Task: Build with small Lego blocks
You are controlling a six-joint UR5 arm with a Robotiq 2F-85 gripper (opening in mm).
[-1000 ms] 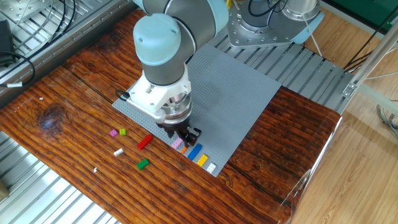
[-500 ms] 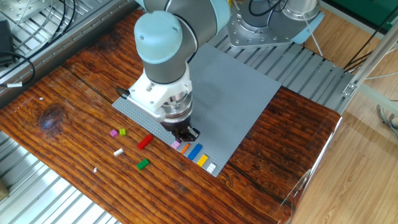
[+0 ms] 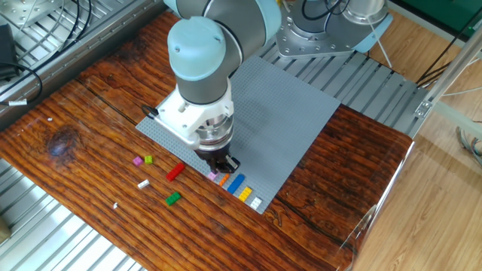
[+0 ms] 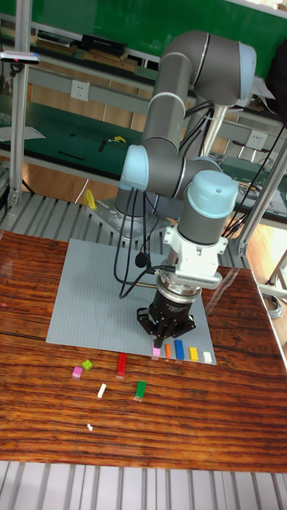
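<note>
The wooden table (image 3: 90, 113) carries a large grey plate (image 3: 286, 113) covered in studs, and the arm (image 4: 195, 171) reaches down over the plate's front edge. Its claw (image 3: 221, 165) sits low over a short row of blocks pressed along that edge: a pink block (image 4: 156, 351), an orange block (image 4: 167, 350), a blue block (image 3: 236, 183), a yellow block (image 3: 245, 193) and a white block (image 3: 256, 202), standing side by side. The claw's tips are right above the pink and orange end of the row, and they are closed together.

Loose blocks lie on the bare wood near the plate's corner: a red block (image 3: 175, 172), a green block (image 3: 173, 199), a magenta block (image 3: 137, 160) touching a lime block (image 3: 148, 159), and a small white piece (image 3: 143, 184).

The step in hand looks like seating a block at the row's pink end. The next move likely calls for a straight lift clear of the row, then travel to one of the loose blocks, probably the red one as it is nearest.
</note>
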